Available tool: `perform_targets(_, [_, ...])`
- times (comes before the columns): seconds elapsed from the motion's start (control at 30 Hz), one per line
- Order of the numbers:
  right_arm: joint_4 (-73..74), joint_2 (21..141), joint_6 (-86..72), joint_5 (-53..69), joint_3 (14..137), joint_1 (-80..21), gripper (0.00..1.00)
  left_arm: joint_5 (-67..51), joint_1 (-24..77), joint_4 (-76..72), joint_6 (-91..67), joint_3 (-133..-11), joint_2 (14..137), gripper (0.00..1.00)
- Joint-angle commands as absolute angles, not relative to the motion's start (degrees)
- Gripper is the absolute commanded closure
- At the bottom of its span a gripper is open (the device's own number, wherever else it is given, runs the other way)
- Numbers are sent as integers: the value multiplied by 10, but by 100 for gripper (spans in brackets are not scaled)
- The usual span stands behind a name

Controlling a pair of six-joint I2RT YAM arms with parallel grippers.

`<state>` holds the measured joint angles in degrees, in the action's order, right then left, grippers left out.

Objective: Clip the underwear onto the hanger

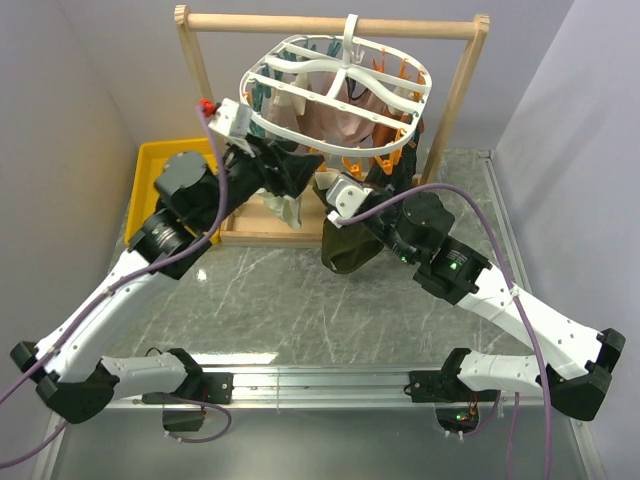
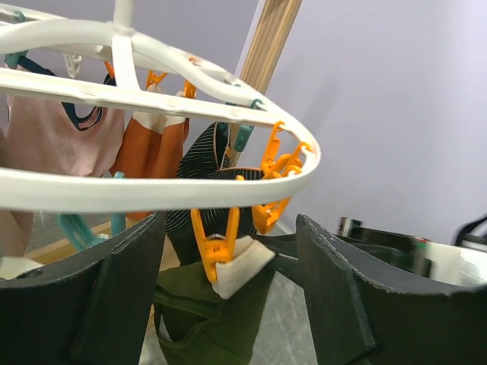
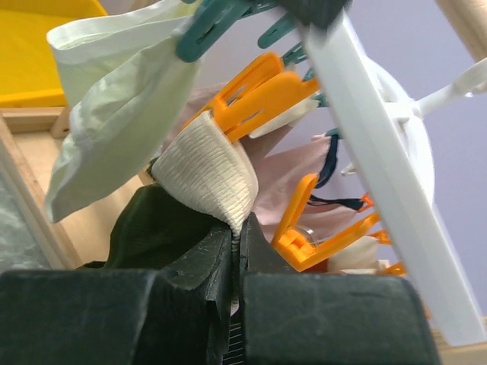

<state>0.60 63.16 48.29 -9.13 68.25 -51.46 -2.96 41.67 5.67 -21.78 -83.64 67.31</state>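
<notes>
Olive-green underwear [image 1: 350, 250] on the top cam hangs off the near right side of the white hanger [image 1: 349, 65], which is hooked on a wooden frame [image 1: 330, 22], and it droops toward the marble table [image 1: 280, 300]. Left wrist cam: left fingers [image 2: 106, 296] spread wide with nothing in them, and an orange clip [image 2: 215, 247] biting the beige waistband [image 2: 242, 275] sits between them. Right wrist cam: right fingers [image 3: 190, 293] pressed together, pinching the waistband's edge just under an orange clip.

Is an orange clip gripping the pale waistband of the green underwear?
Yes, an orange clip pinches the pale waistband of the underwear.
</notes>
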Motion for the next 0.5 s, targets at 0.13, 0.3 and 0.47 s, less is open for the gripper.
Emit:
perform_targets(0.13, [23, 634, 416, -64, 693, -515, 85, -55, 383, 76, -259, -807, 602, 23])
perform_targets(0.3, [49, 629, 389, -28, 679, -521, 67, -112, 365, 101, -214, -790, 575, 22])
perform_targets(0.47, [60, 626, 346, -9, 668, -526, 50, -154, 363, 124, -133, -740, 537, 21])
